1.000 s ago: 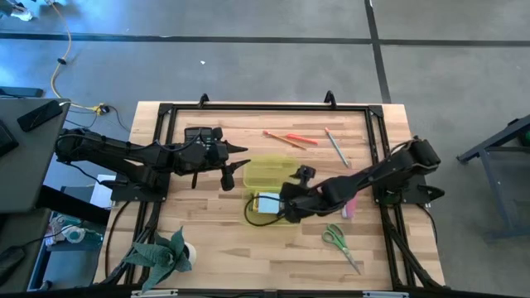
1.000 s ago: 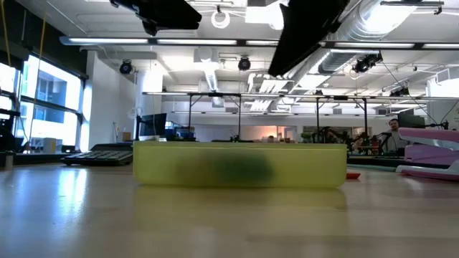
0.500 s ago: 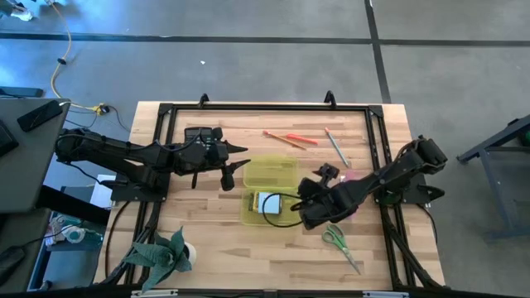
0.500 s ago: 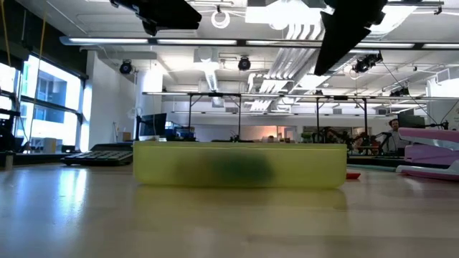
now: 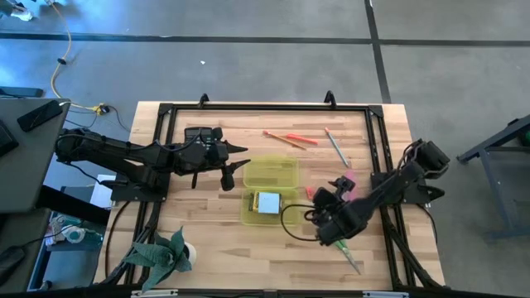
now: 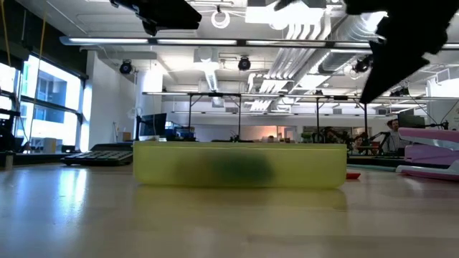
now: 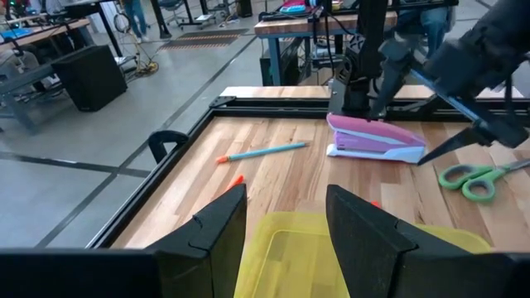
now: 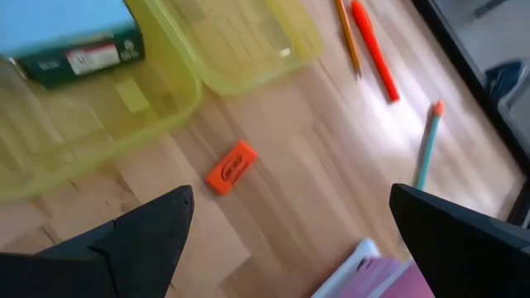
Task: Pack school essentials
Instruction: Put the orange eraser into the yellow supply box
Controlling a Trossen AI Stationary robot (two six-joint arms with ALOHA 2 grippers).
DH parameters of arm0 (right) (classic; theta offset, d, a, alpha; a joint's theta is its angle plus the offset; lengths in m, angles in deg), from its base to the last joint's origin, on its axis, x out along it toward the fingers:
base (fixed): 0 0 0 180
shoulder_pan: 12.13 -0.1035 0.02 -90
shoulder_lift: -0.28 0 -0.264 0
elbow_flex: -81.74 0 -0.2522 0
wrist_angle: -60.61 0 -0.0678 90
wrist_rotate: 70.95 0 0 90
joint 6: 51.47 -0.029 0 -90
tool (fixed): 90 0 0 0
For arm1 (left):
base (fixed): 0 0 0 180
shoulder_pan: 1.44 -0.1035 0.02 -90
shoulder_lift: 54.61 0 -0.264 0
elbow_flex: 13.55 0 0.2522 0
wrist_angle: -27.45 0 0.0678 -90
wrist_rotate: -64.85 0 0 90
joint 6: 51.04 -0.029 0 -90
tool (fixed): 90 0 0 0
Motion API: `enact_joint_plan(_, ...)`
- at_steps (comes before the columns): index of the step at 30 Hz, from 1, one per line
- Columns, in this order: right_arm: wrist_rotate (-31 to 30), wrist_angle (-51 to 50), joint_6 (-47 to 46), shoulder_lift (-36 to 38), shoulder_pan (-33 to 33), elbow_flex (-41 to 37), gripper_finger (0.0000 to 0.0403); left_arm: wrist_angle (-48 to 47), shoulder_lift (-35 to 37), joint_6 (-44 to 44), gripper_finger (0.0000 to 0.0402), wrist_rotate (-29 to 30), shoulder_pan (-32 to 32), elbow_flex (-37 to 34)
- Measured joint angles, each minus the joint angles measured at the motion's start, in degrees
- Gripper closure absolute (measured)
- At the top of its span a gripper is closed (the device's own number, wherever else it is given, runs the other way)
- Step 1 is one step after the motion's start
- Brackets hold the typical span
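Right gripper (image 5: pixel 318 225) has swung away from the yellow case (image 5: pixel 269 189), wide open, empty; left gripper (image 5: pixel 234 172) half-open, empty.

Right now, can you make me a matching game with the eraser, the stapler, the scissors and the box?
Things:
1. eraser
2. stapler
3. scissors
4. box

Clues:
A. green handles
B. inside the yellow case
C. pink
D. orange

Pairs: 1-D, 2-C, 3-A, 4-B
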Motion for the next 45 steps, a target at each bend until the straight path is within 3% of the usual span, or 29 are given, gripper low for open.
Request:
enact_joint_plan(7, 0.91, 2.11, -10.85, 0.0, -1.93, -4.76, 0.0004, 0.17, 0.0, 0.0, 0.0245, 0.02, 0.0, 0.0)
enact_joint_plan(14, 2.16, 6.49, -14.37, -0.02, 1.62, -6.48, 0.0005, 0.13, 0.0, 1.78, 0.0245, 0.02, 0.0, 0.0)
enact_joint_plan(19, 5.55, 9.53, -13.47, -0.02, 6.79, -6.48, 0.0023, -0.6, 0.0, 3.55, 0.0245, 0.0, 0.16, 0.0)
enact_joint_plan(27, 13.8, 15.01, -4.46, -0.02, 14.13, -6.48, 0.0078, -6.35, 0.01, 6.1, 0.0245, -0.11, 1.61, -0.02)
enact_joint_plan(37, 23.52, 20.7, 0.4, -0.02, 19.9, -6.48, 0.0082, -6.49, 0.0, 6.08, 0.0245, -0.09, 4.01, -0.02)
enact_joint_plan(45, 24.05, 21.03, -1.74, -0.92, 20.23, -6.48, 0.0082, -6.08, 0.0, 6.08, 0.0245, -0.07, 4.9, 0.0)
